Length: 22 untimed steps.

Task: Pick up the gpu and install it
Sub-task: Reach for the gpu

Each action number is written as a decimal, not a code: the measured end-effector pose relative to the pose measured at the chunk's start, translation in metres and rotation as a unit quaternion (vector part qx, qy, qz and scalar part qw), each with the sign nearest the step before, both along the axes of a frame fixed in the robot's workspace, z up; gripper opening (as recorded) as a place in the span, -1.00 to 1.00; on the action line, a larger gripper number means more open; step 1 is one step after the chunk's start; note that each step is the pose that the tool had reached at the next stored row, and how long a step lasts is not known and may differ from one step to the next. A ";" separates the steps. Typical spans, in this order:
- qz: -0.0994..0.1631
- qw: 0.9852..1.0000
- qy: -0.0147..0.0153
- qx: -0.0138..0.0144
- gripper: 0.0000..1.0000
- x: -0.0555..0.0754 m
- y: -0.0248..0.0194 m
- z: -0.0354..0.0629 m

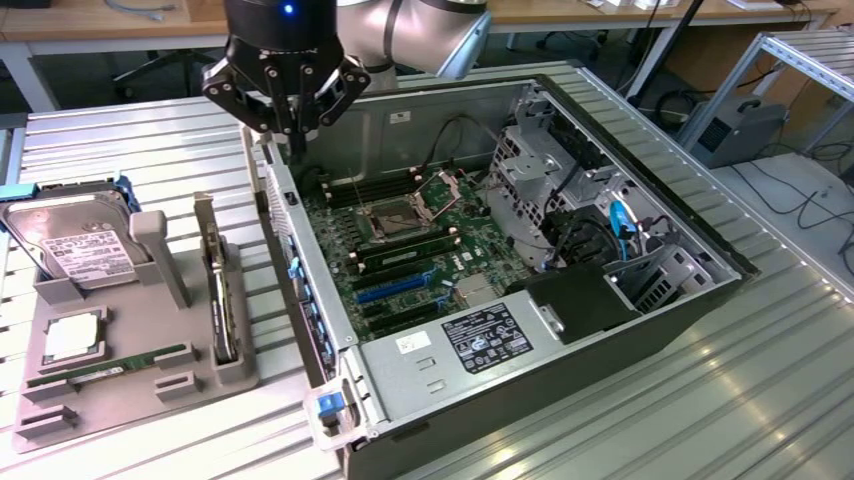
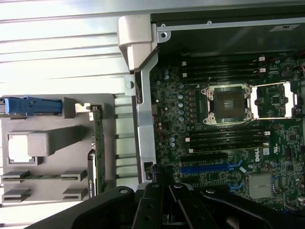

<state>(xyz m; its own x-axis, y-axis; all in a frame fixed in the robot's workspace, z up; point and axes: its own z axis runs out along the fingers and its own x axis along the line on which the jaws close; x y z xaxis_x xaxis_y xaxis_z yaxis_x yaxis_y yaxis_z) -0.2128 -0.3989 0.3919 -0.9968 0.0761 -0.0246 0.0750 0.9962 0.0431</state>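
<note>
The gpu (image 1: 218,300) stands on edge in a slot of the grey holder tray (image 1: 120,405), at the exterior view's left of the open computer case (image 1: 561,350). Its silver bracket points toward the far end. In the wrist view the gpu (image 2: 98,138) shows edge-on as a thin green strip. My gripper (image 1: 292,140) hangs shut and empty over the case's side wall (image 1: 284,230), beyond and above the gpu and apart from it. The wrist view has the closed gripper (image 2: 160,172) above the wall by the motherboard (image 2: 224,143). A blue expansion slot (image 2: 209,168) lies on the board.
The tray also holds a silver hard drive (image 1: 78,245), a processor chip (image 1: 70,340) and a thin green RAM stick (image 1: 114,365). Inside the case are the open processor socket (image 1: 400,212), drive cages (image 1: 534,170), cables and a power supply (image 1: 487,340). Everything rests on a slatted metal table (image 1: 667,420).
</note>
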 end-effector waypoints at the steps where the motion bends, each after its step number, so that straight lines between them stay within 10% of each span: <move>1: 0.000 1.000 0.000 0.000 -0.79 0.000 0.0000 0.0000; 22: 0.000 1.000 0.000 0.000 -0.79 -0.009 0.0000 0.0000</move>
